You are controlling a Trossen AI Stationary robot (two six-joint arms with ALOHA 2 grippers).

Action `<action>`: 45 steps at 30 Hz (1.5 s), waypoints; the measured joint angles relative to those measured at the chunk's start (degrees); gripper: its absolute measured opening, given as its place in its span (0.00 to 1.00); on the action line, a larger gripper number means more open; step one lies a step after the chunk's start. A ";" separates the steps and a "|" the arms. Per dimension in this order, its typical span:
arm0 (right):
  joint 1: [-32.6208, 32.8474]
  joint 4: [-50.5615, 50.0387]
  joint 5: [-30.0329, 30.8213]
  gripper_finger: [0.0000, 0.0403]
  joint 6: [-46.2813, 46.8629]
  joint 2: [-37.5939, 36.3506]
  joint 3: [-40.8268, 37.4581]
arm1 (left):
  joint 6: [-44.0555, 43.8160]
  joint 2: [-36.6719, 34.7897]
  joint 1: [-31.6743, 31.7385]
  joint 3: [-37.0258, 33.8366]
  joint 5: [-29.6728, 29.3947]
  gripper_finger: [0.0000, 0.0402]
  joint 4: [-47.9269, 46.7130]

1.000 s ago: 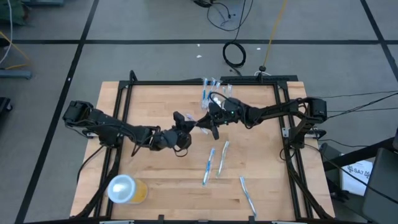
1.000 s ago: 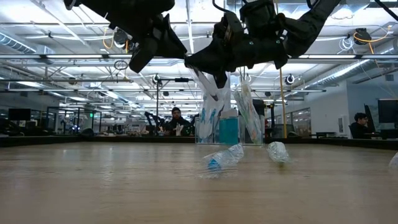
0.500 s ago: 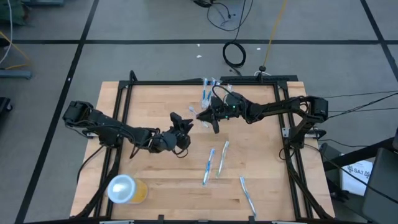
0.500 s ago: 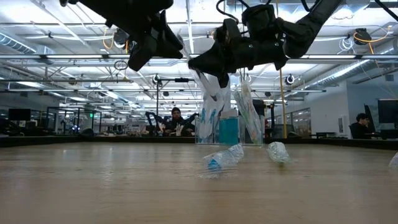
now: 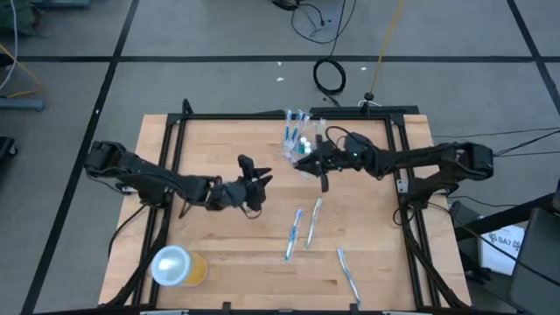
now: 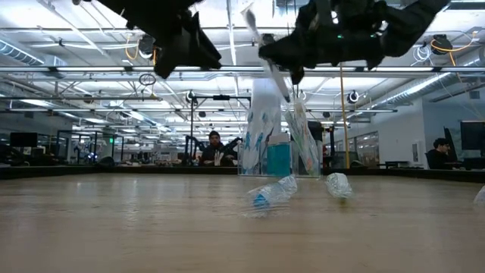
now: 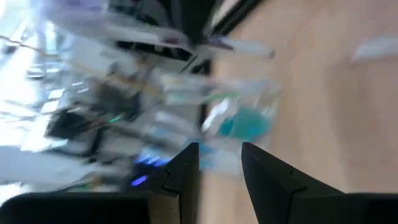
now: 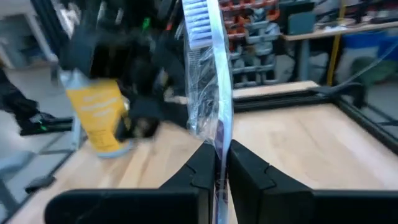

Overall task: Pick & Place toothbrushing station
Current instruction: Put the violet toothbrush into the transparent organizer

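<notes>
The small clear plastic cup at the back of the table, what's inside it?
The small clear plastic cup holds upright wrapped blue-and-white toothbrushes and small teal bottles. Their lower ends blur together through the plastic, so an exact count is hidden.

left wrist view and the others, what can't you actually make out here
- Left wrist view: motion blur smears the clear cup; its contents cannot be counted.
- High view: the toothbrushes in the cup are too small to count, and the right end effector overlaps them.
- Low view: the left end effector is cut off by the top edge.
- Right wrist view: the wrapped toothbrush hides what lies behind; the orange-yellow cup is blurred.
</notes>
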 joint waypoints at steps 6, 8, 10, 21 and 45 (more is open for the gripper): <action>2.10 0.88 6.44 0.05 -5.18 -6.50 -4.93 | -10.27 -6.39 8.24 0.05 23.44 0.32 -6.14; 2.60 3.29 6.49 0.05 -6.58 -7.14 -5.80 | -12.42 -6.73 12.47 0.04 30.82 0.32 -5.09; 3.07 6.16 6.46 0.05 -6.87 -7.41 -6.82 | -14.00 -6.35 16.79 -0.05 39.09 0.32 -4.19; 3.79 12.54 6.57 0.05 -12.59 -1.78 -7.07 | -24.85 1.75 27.28 -3.99 58.29 0.32 22.77; 3.74 16.95 6.39 0.05 -11.12 10.66 0.03 | -20.81 2.05 22.55 -3.99 60.84 0.32 24.54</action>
